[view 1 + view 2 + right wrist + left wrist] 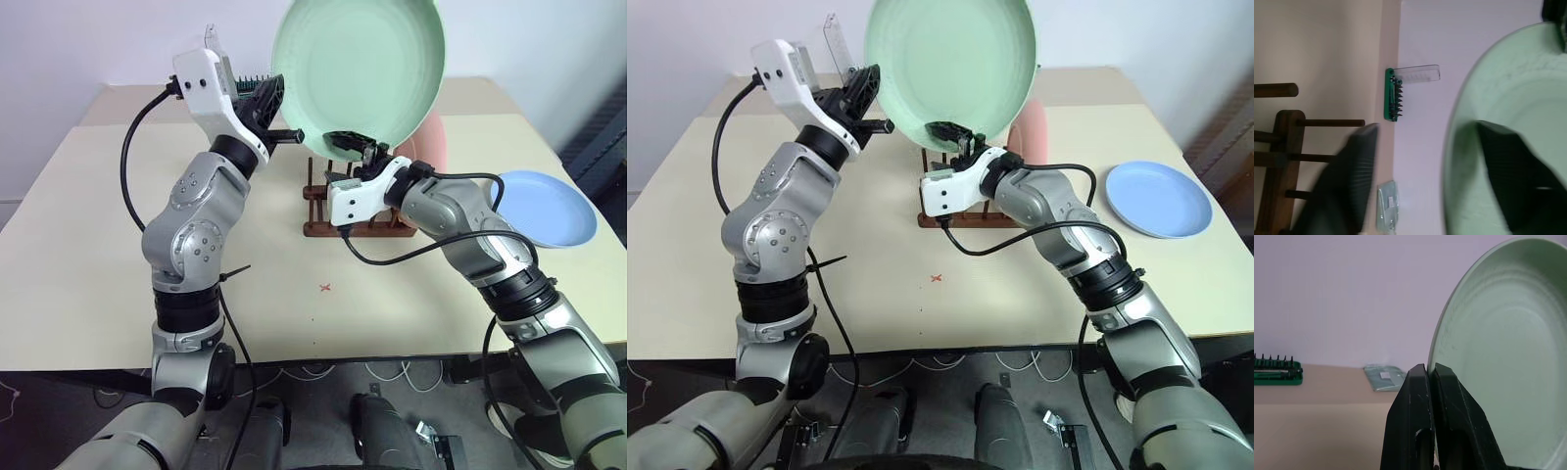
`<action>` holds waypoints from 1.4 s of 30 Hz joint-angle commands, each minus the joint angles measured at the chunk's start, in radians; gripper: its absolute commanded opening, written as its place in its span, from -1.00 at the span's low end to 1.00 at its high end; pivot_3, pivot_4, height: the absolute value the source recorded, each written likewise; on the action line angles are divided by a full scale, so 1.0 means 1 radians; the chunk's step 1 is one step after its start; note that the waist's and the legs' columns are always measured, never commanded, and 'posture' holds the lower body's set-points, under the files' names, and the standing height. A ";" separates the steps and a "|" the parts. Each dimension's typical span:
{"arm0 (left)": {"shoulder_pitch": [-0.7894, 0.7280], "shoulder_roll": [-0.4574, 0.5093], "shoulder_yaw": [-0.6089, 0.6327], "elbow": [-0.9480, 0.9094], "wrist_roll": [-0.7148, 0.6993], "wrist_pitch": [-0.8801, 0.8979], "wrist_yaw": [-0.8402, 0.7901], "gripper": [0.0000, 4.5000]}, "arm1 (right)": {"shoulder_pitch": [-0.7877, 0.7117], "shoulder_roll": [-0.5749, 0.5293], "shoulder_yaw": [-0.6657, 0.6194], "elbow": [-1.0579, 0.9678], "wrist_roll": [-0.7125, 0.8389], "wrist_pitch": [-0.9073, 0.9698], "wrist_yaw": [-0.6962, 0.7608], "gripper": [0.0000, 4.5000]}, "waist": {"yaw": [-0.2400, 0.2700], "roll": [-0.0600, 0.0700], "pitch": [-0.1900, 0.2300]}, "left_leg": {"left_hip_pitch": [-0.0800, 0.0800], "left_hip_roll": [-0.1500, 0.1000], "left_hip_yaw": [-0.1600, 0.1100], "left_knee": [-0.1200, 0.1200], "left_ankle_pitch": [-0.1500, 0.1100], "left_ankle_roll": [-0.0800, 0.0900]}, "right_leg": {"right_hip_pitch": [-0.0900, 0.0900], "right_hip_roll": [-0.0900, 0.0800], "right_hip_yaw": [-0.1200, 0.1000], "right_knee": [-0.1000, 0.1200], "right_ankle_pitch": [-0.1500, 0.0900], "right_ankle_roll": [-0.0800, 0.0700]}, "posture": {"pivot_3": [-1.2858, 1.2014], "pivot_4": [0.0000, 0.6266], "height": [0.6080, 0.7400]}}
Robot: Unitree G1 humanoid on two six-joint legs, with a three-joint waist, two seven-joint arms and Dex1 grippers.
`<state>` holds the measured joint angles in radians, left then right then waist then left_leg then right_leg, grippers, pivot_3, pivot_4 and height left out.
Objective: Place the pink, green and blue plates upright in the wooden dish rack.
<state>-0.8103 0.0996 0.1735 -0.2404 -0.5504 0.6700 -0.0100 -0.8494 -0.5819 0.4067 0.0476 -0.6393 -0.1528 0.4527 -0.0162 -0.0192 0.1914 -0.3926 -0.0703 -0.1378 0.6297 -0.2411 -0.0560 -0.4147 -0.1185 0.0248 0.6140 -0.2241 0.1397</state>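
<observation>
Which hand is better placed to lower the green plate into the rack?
Right. The left hand is shut on the green plate rim above the wooden dish rack. The right hand brackets the lower rim, unclamped.

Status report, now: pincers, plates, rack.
Left pincer shut on green plate, held above rack. Right pincer open astride its lower rim. Pink plate racked; blue plate on table.

green plate [358,73] upright above wooden dish rack [315,208]

Left hand [290,135] raised, pinched closed; right hand [357,149] level, fingers apart.
</observation>
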 commanded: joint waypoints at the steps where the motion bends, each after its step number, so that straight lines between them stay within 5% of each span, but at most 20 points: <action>1: -0.009 -0.006 0.027 -0.033 -0.029 -0.007 0.005 -1.00 | -0.026 0.007 -0.037 -0.019 -0.025 -0.003 -0.025 -0.48 | 0.001 0.000 0.000 | 0.000 0.000 0.000 0.000 0.000 0.000 | 0.000 0.000 0.000 0.000 0.000 0.000 | 0.03 -0.52 1.00; 4: -0.016 -0.031 0.076 -0.019 -0.064 -0.031 0.020 -0.72 | -0.023 0.010 -0.041 -0.020 -0.035 -0.004 -0.036 -1.00 | -0.001 0.000 0.000 | 0.000 0.000 0.000 0.000 0.000 0.000 | 0.000 0.000 0.000 0.000 0.000 0.000 | 0.03 -0.52 1.00; 10: -0.056 -0.047 0.187 0.038 -0.059 -0.110 0.128 0.54 | -0.018 0.020 -0.053 -0.022 -0.026 -0.013 -0.036 -1.00 | 0.002 0.000 0.000 | 0.000 0.000 0.000 0.000 0.000 0.000 | 0.000 0.000 0.000 0.000 0.000 0.000 | 0.03 -0.52 1.00; 14: -0.080 -0.024 0.272 0.070 -0.066 -0.208 0.159 0.54 | -0.019 0.031 -0.070 -0.028 0.000 -0.016 -0.041 -1.00 | -0.001 0.000 0.000 | 0.000 0.000 0.000 0.000 0.000 0.000 | 0.000 0.000 0.000 0.000 0.000 0.000 | 0.03 -0.52 1.00; 17: -0.050 0.080 0.289 0.136 0.012 -0.254 0.139 0.54 | -0.019 0.078 -0.117 -0.053 0.109 -0.007 -0.034 -1.00 | -0.004 0.000 0.000 | 0.000 0.000 0.000 0.000 0.000 -0.001 | 0.000 0.000 0.000 0.000 0.000 0.000 | 0.03 -0.52 1.00; 21: 0.084 0.250 0.204 0.217 0.137 -0.291 -0.003 0.54 | -0.023 0.202 -0.225 -0.162 0.406 0.137 0.064 -1.00 | -0.007 0.000 0.000 | 0.001 0.000 0.000 -0.001 0.001 -0.001 | 0.000 0.001 0.001 0.000 0.000 0.000 | 0.03 -0.52 1.00; 28: 0.335 0.374 0.014 0.203 0.186 -0.337 -0.348 0.54 | -0.053 0.344 -0.436 -0.392 0.968 0.612 0.132 -1.00 | 0.004 0.000 0.000 | 0.001 0.000 -0.002 -0.001 -0.002 0.004 | 0.001 0.001 0.000 0.000 0.000 0.000 | 0.03 -0.52 1.00; 34: 0.530 0.402 -0.095 0.075 0.097 -0.301 -0.611 0.54 | 0.033 0.410 -0.604 -0.510 1.340 0.980 -0.050 -1.00 | -0.004 0.002 0.000 | 0.001 0.001 -0.002 -0.004 -0.002 0.004 | -0.002 0.000 0.000 0.001 0.000 -0.002 | 0.03 -0.52 1.00; 42: 0.587 0.426 -0.179 -0.030 0.079 -0.256 -0.741 0.54 | 0.082 0.473 -0.714 -0.472 1.571 1.093 -0.253 -1.00 | -0.004 0.005 0.000 | 0.000 0.002 0.000 -0.004 -0.002 0.004 | -0.004 0.001 0.001 0.002 0.002 -0.004 | 0.03 -0.52 1.00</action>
<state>-0.2276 0.5240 -0.0007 -0.2262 -0.4531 0.4120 -0.7336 -0.7554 -0.1182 -0.2721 -0.4224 0.8784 0.9399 0.2364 -0.0203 -0.0146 0.1917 -0.3925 -0.0685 -0.1376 0.6255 -0.2435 -0.0519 -0.4192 -0.1178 0.0256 0.6161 -0.2224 0.1361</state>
